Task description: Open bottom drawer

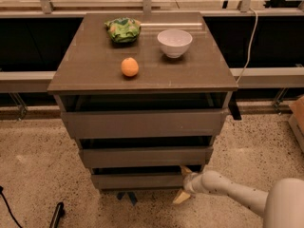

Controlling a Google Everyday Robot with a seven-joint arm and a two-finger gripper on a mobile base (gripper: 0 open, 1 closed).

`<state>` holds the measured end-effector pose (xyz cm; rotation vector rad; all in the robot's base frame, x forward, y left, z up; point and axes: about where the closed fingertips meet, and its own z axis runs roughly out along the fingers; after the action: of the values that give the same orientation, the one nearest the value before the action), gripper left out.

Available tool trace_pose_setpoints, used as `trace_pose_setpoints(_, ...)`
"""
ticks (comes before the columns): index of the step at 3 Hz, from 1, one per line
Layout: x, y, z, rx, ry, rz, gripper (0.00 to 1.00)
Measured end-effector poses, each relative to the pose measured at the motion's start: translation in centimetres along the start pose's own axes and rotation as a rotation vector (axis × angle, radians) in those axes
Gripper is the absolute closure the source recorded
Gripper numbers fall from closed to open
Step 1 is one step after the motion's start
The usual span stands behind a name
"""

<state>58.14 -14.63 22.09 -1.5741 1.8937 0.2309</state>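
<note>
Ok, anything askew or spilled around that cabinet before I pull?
Nothing stands out. The orange, bowl and green bag sit neatly on top; the gripper is at the right end of the bottom drawer, fingers apart.

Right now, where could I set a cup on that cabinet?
Bare: front corners of the cabinet top, either side of the orange. Crowded: the back, with green bag and white bowl. The gripper is by the bottom drawer, right end.
</note>
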Motion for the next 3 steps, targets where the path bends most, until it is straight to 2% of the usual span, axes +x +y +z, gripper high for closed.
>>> trace_pose_setpoints(1,0.3,-1.3,1.4,0.011,-0.012,-0.004,0.03)
trace_pose_setpoints(2,0.9,-1.5,2.5,0.005,-0.006,0.001,0.22)
trace_pose_setpoints(3,1.7,-1.1,3.6,-0.023,0.017,0.004,0.37)
